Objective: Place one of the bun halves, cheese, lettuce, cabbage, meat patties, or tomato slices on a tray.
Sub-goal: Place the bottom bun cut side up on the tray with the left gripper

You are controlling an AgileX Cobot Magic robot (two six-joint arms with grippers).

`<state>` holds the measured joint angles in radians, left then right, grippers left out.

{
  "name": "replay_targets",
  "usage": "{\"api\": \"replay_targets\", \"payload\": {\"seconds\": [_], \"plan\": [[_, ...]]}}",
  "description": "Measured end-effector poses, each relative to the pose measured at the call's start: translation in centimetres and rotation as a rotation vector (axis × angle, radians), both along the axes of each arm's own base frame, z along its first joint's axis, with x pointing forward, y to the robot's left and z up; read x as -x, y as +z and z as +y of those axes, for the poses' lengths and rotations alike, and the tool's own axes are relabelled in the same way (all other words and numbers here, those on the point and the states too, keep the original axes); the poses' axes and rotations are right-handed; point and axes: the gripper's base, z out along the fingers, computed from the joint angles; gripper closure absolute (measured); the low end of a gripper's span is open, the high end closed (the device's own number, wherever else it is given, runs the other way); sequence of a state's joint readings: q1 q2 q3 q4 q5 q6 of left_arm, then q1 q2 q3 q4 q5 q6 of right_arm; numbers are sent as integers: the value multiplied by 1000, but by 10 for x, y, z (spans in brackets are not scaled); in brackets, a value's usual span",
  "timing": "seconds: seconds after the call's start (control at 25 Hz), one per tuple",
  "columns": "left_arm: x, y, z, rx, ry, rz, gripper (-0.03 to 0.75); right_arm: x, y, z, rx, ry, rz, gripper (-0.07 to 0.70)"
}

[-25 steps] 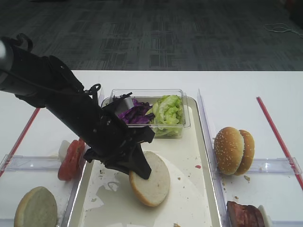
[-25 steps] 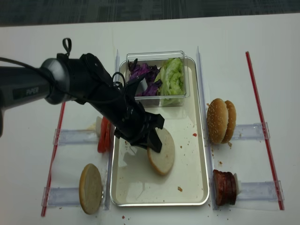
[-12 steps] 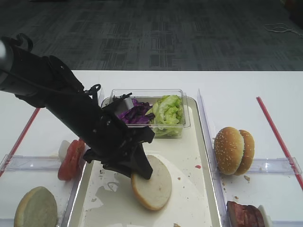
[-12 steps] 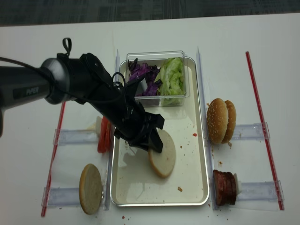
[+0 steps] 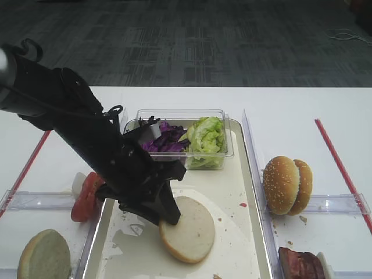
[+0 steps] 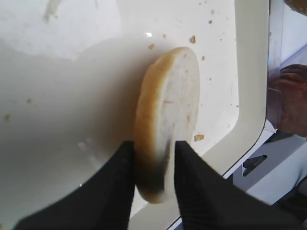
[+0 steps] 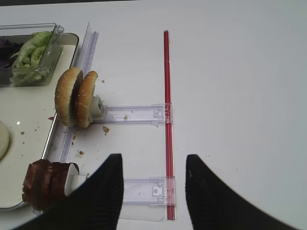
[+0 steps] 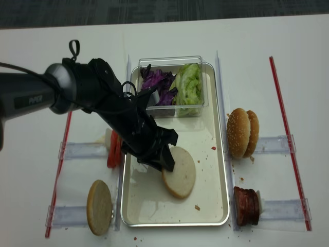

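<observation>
A pale bun half [image 5: 189,232] leans at a tilt, cut face up, over the long silvery tray [image 5: 232,186]. My left gripper [image 5: 168,218] is low at the bun half's left edge. In the left wrist view its fingers [image 6: 120,182] stand slightly parted on either side of the bun half [image 6: 168,110], open with a thin gap at the cut face. A second bun half [image 5: 43,256] stands in the front left rack. Tomato slices [image 5: 86,196] sit left of the tray, meat patties [image 5: 299,263] at the front right. The right gripper [image 7: 153,163] hangs open over bare table. No cheese is in view.
A clear tub at the tray's far end holds purple cabbage [image 5: 165,139] and lettuce [image 5: 206,136]. Sesame buns [image 5: 286,185] stand in a clear rack right of the tray. A red strip [image 7: 166,120] runs along the table under the right gripper. Crumbs dot the tray.
The left gripper's fingers have parted from a tight grip. The bun half has tipped from a steep tilt to a gentler one and sits slightly further right.
</observation>
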<state>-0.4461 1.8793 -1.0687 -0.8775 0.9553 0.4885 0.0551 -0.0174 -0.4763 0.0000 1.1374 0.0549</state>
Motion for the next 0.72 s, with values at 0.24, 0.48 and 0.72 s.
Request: {"api": "replay_targets", "payload": {"seconds": [0.24, 0.48, 0.72], "plan": [[-8, 12, -1, -41, -16, 1, 516, 0, 0, 0, 0, 0, 0, 307], [-13, 24, 2, -127, -32, 31, 515, 0, 0, 0, 0, 0, 0, 307], [-18, 34, 10, -277, -34, 57, 515, 0, 0, 0, 0, 0, 0, 307]]}}
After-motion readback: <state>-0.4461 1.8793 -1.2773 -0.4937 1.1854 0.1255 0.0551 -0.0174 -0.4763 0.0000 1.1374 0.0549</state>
